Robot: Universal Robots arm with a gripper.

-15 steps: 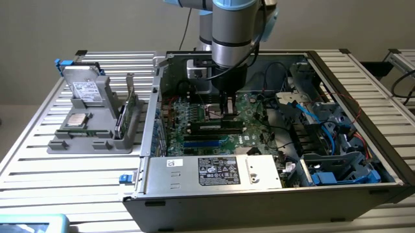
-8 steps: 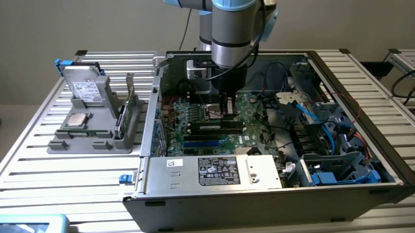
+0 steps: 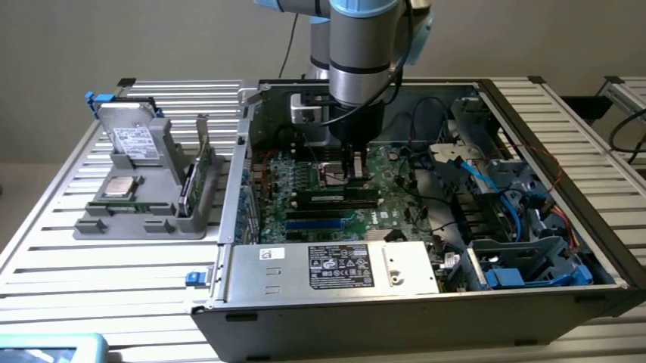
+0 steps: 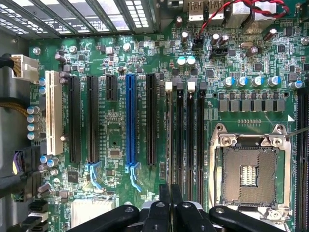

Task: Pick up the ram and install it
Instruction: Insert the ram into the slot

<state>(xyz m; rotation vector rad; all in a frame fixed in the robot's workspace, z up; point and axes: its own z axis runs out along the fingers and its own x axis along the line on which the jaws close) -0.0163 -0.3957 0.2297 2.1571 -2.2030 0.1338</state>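
Note:
My gripper (image 3: 353,178) reaches down into the open computer case (image 3: 565,151), right at the motherboard (image 4: 231,63). In the wrist view its two black fingertips (image 4: 164,193) are pressed together, so the gripper (image 4: 170,189) is shut, directly over the row of long black memory slots (image 4: 190,140). A narrow stick with a pale label, apparently the ram (image 3: 340,198), lies seated along one slot just in front of the fingers. In the wrist view I cannot tell whether anything thin sits between the fingers.
The bare processor socket (image 4: 248,166) lies beside the slots, with a blue expansion slot (image 4: 130,121) and black ones on the other side. A grey parts rack (image 3: 141,204) at the exterior view's left holds a silver chip (image 3: 123,186) and an upright green board (image 3: 206,172). Cables crowd the case's right half.

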